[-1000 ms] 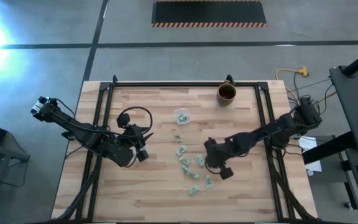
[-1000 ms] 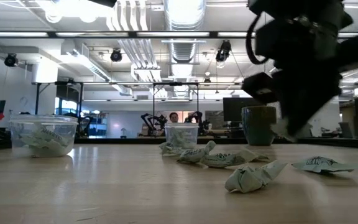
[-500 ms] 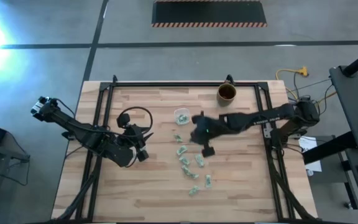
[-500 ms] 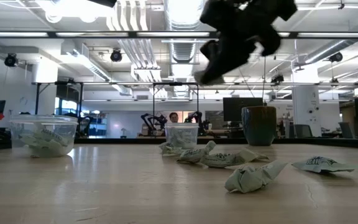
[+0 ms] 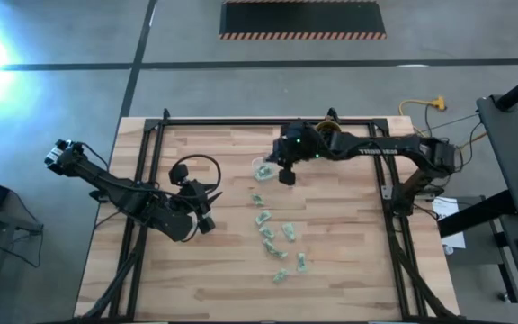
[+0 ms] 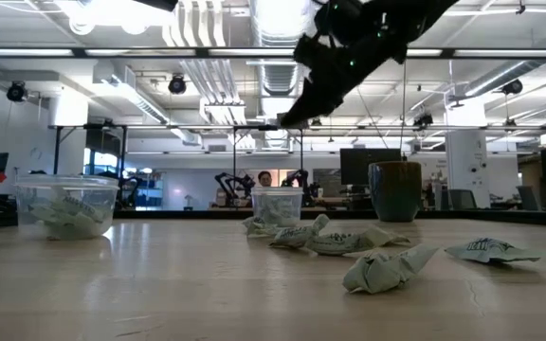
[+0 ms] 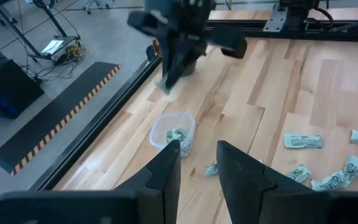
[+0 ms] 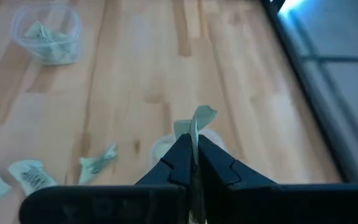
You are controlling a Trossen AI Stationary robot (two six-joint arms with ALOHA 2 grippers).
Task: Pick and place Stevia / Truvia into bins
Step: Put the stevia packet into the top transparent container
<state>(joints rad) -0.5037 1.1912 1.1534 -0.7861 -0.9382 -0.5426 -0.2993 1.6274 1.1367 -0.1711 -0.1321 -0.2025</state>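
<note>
Left end effector parked over the left-middle of the pale wood plank worktop, its two dark fingers standing apart with nothing between them, well clear of the sachets. In the low view a round clear plastic cup sits at far left on the worktop, holding several crumpled pale green and white paper sachets; in the high view this cup is not clearly made out beside the left arm. Near the worktop's middle toward the far edge stands a second round clear plastic cup, also with a few green-white sachets inside. Right end effector hangs raised just beside and over that second cup, arm stretched across from the right side; fingers pinched shut on one pale green and white sachet, which sticks up from between the tips above the cup rim seen in the right wrist view. Loose sachets lie scattered in a line down the worktop's centre, below the second cup, some crumpled, apart from both cups. Farther right near the far edge, a brown opaque mug stands upright; contents not visible.
</note>
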